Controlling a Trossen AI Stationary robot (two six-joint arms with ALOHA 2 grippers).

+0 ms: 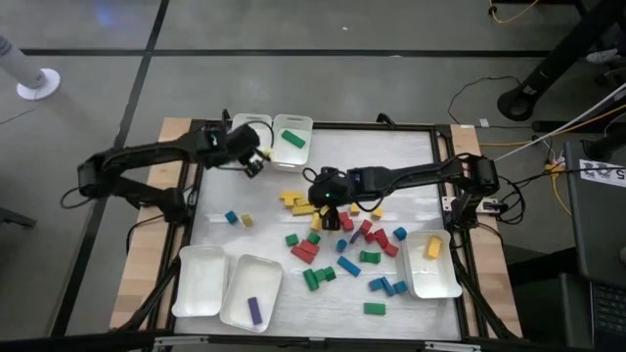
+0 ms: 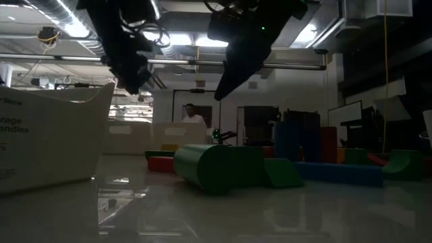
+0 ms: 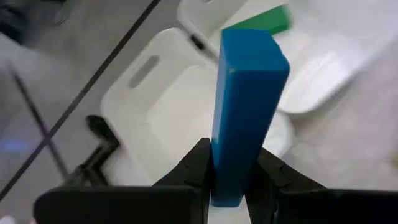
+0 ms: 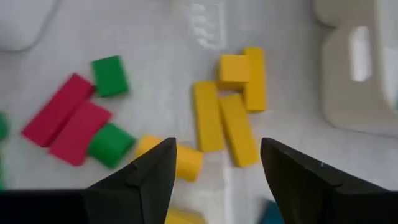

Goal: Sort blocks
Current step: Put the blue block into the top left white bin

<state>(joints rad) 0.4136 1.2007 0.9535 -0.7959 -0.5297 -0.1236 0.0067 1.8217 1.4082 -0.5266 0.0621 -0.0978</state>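
the left arm reaches along the table's far edge, its left gripper [image 3: 230, 180] raised above the two white trays [image 1: 293, 125] at the far edge. its fingers are clamped on a blue bar [image 3: 245, 106], which stands up between them over the empty tray [image 3: 168, 106]; the neighbouring tray holds a green block [image 1: 292, 140].

the right arm stretches from the right edge toward the table's middle, its right gripper [image 4: 214, 171] hanging with fingers spread wide and holding nothing, above a cluster of yellow bars [image 4: 227, 106]. beside them lie red blocks [image 4: 65, 118] and green pieces [image 4: 111, 76].

most loose blocks [image 1: 342, 249] are scattered across the middle of the table. a tray at the right edge [image 1: 431, 284] holds a yellow block [image 1: 433, 248]; of the two trays at the near left corner, one holds a purple block [image 1: 254, 310].

in the low view a green cylinder [image 2: 216, 165] lies nearest.
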